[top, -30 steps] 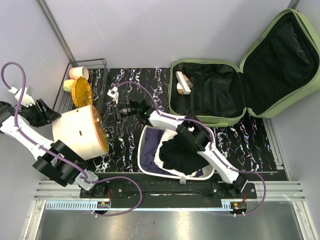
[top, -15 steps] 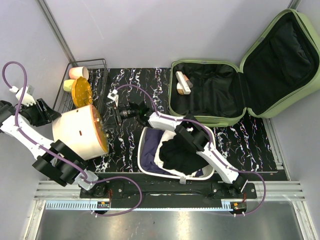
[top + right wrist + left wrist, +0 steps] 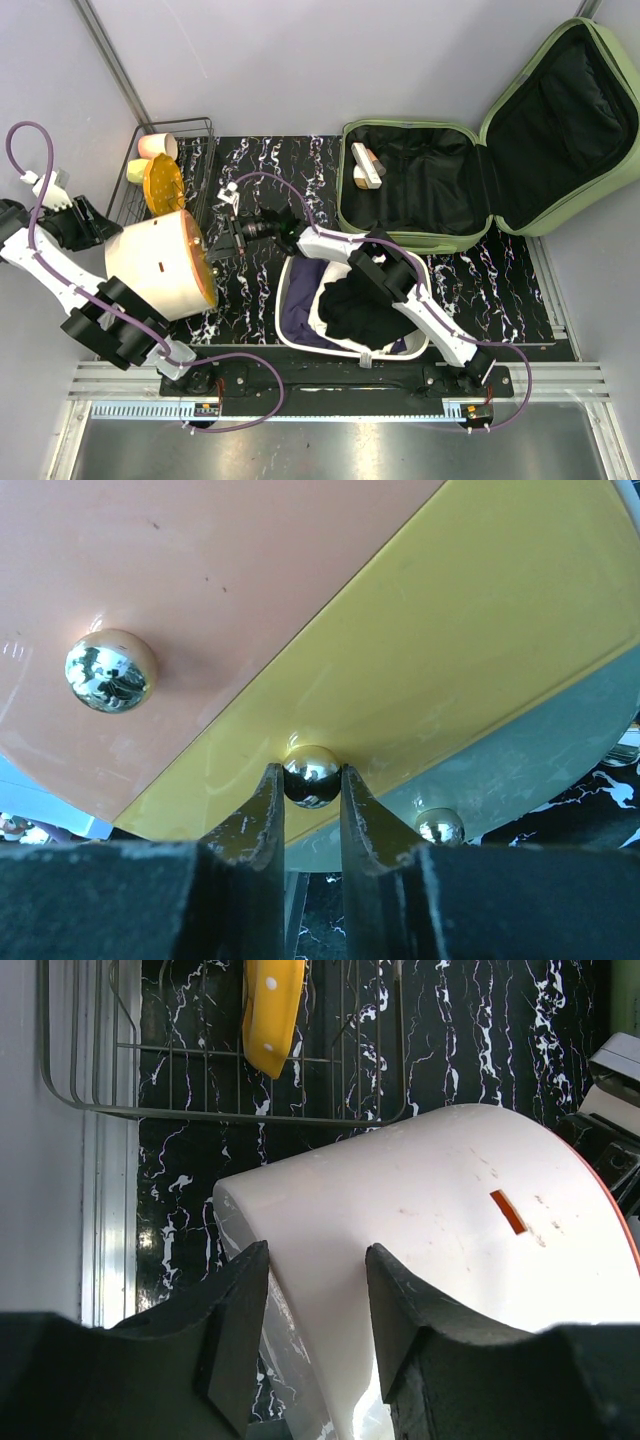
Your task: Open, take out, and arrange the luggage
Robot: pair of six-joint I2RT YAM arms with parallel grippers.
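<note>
The olive-green luggage lies open at the back right, its lid leaning against the wall. A small box rests on its black lining. At the left, my left gripper is shut on the back edge of a white round drawer case, holding it tilted. The case has orange, yellow and grey drawer fronts with gold ball knobs. My right gripper is shut on the yellow drawer's knob. From above, the right gripper sits against the case's front.
A wire rack at the back left holds a yellow dotted plate and a pink cup. A white bin with dark clothes stands in front of the luggage, under the right arm.
My right gripper has moved down a little at the drawer case's front and closed on the yellow drawer's gold knob. The left gripper and the case have stayed put.
</note>
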